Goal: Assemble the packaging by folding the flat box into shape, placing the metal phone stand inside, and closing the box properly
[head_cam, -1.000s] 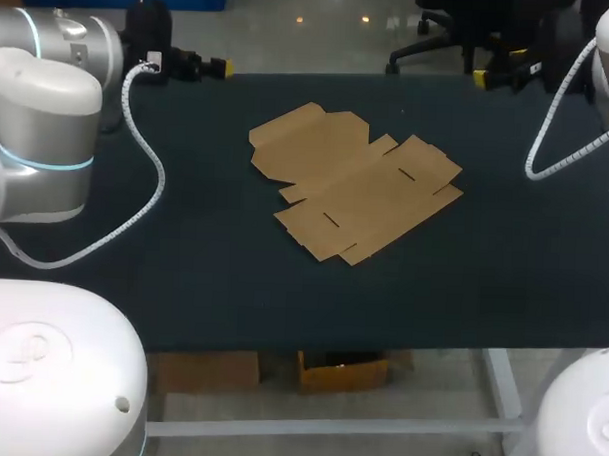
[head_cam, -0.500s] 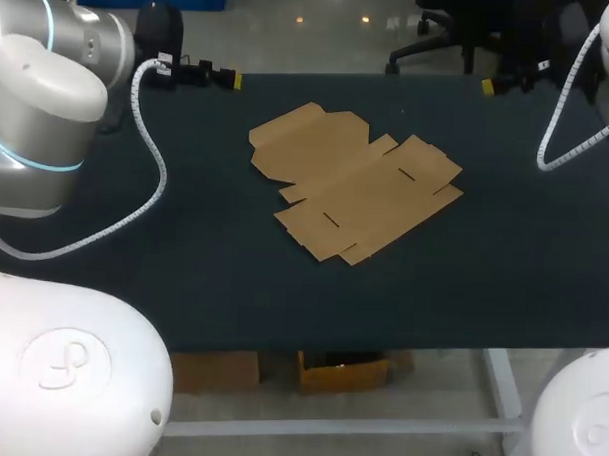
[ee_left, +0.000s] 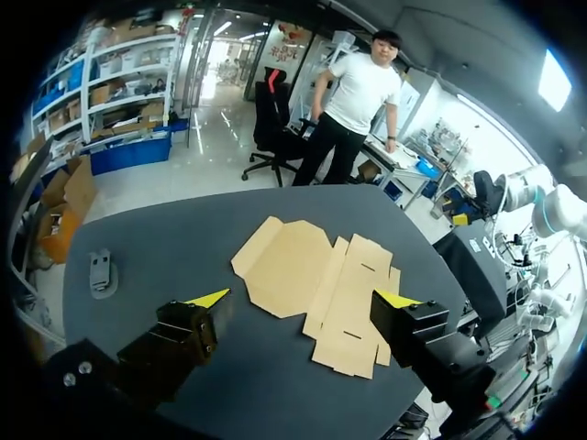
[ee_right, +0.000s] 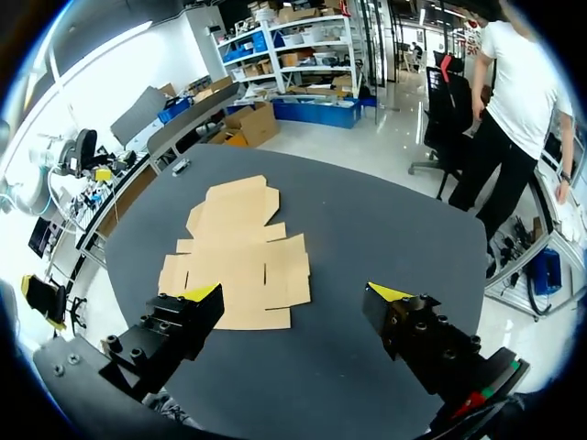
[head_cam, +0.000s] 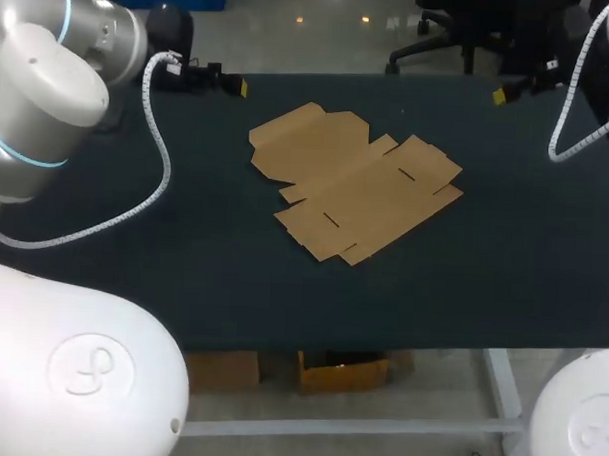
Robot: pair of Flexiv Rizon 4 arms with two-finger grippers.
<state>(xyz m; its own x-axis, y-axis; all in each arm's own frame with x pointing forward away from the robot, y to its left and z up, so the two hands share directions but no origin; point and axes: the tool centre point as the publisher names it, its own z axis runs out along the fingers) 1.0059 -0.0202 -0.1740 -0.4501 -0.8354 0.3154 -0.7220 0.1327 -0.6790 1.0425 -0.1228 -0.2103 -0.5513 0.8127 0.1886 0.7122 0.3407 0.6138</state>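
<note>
- Head view: the brown cardboard box (head_cam: 354, 185) lies flat and unfolded in the middle of the dark bench (head_cam: 183, 274).
- The left claw (ee_left: 303, 299) is spread wide, holding nothing, with the box ahead.
- The right claw (ee_right: 294, 292) is likewise wide and empty.

Head view: my left arm (head_cam: 50, 69) cut by edge, hiding surface (head_cam: 232, 286) corner. My left fingers (head_cam: 237, 86), right fingers (head_cam: 502, 95): only yellow tips show, rest dark, blurred. Small grey thing (ee_left: 101, 272) near surface edge: too small to identify.
</note>
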